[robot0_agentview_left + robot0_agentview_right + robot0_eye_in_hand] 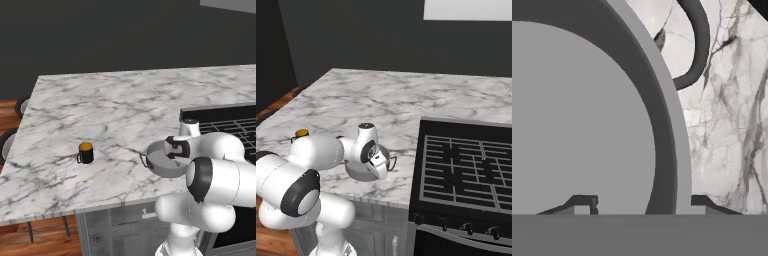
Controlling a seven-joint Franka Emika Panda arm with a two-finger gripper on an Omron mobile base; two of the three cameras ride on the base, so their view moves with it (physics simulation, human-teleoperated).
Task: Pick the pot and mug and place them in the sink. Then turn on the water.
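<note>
The wide grey pot [161, 164] [357, 173] rests on the marble counter [110, 105] close to its front edge, just left of the cooktop. My gripper [643, 202] points down over the pot's right rim, one fingertip inside the pot [577, 115] and one outside, next to its loop handle [699, 50]. The jaws stand apart astride the rim, with a gap still showing on the inner side. The small black mug [86, 153] with an orange top [302, 133] stands alone on the counter to the pot's left. The sink and the water are out of view.
A black cooktop with grates [225, 120] [466, 170] lies immediately right of the pot. Dark stools [21, 106] stand past the counter's left end. Open marble stretches behind the pot and mug.
</note>
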